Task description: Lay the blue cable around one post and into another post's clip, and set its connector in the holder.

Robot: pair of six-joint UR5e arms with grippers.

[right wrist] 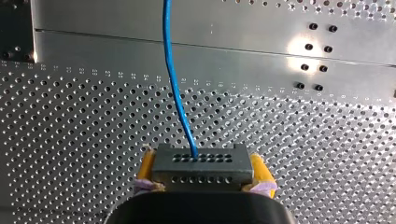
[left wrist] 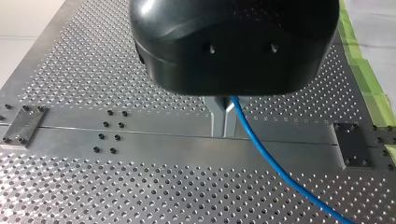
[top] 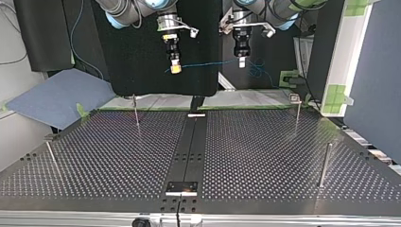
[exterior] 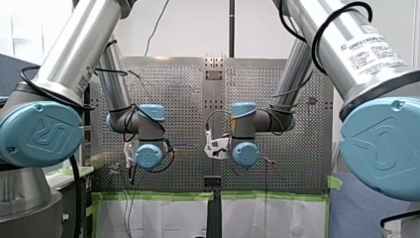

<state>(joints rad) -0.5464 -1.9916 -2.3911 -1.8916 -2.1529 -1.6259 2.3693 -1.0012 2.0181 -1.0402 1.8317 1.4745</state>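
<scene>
In the right wrist view my right gripper (right wrist: 203,171) is shut on a grey connector block (right wrist: 201,161) between its yellow pads (right wrist: 261,173). The blue cable (right wrist: 175,84) leaves the block's face and runs ahead over the table. In the left wrist view my left gripper (left wrist: 224,116) has its metal fingers shut on the blue cable (left wrist: 266,156), which trails away beneath it. In the top view both grippers hang high above the table's far edge, my right gripper (top: 175,68) at the left and my left gripper (top: 241,62) at the right. The cable (top: 208,63) stretches between them.
Thin posts stand on the perforated table (top: 265,156): one far left (top: 135,111), one far right with a clip on top (top: 297,113), one near right (top: 325,164), one near left (top: 52,158). A small plate (top: 182,187) sits on the centre strip near the front edge.
</scene>
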